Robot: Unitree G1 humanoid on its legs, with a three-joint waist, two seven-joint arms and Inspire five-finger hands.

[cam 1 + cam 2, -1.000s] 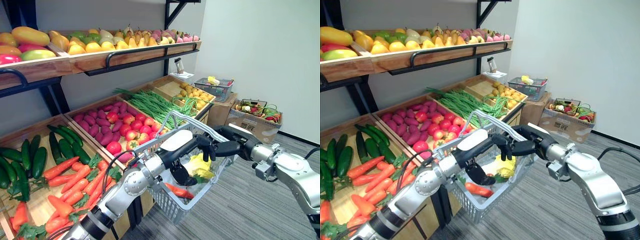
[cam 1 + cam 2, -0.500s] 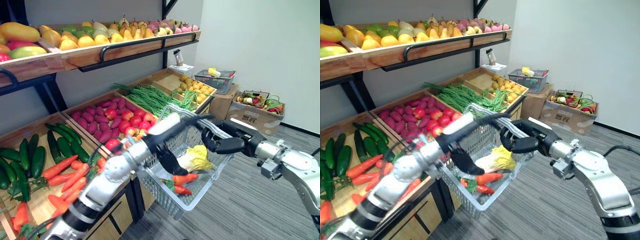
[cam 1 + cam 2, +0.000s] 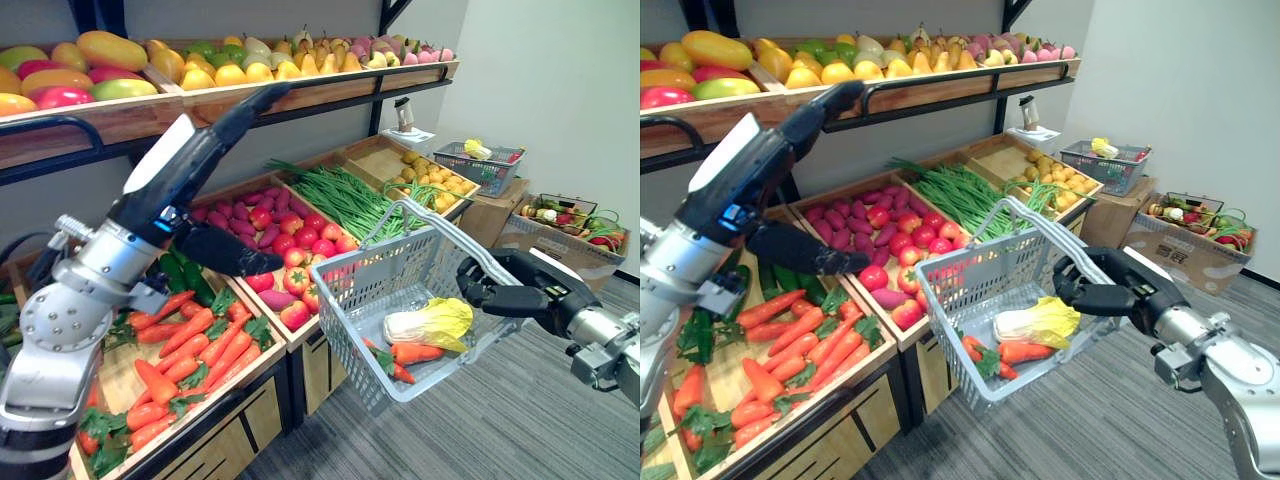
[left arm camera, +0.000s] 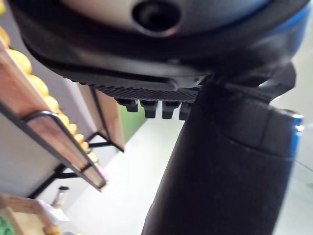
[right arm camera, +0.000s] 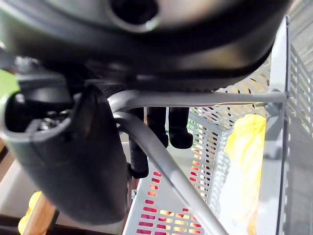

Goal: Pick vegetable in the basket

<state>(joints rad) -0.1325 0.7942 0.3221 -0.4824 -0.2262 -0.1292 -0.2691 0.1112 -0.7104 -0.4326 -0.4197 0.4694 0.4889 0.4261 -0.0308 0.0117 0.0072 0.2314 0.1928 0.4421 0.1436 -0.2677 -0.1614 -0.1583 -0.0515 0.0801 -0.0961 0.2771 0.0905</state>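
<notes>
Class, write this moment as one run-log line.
left hand: open, raised near upper shelf | right hand: shut on basket handle | basket: cabbage, carrots inside

lower crates (image 3: 250, 365): carrots (image 3: 190, 350) | cucumbers (image 3: 780, 278) | apples (image 3: 300, 235) | green beans (image 3: 345, 195) || upper shelf (image 3: 330, 95): pears (image 3: 300, 68)

You have one grey basket (image 3: 385, 285) by your right hand (image 3: 500, 290), holding one cabbage (image 3: 432, 322) and two carrots (image 3: 418, 352). Beyond that hand, you can count two more baskets (image 3: 482, 168) on two cardboard boxes (image 3: 560, 247).
</notes>
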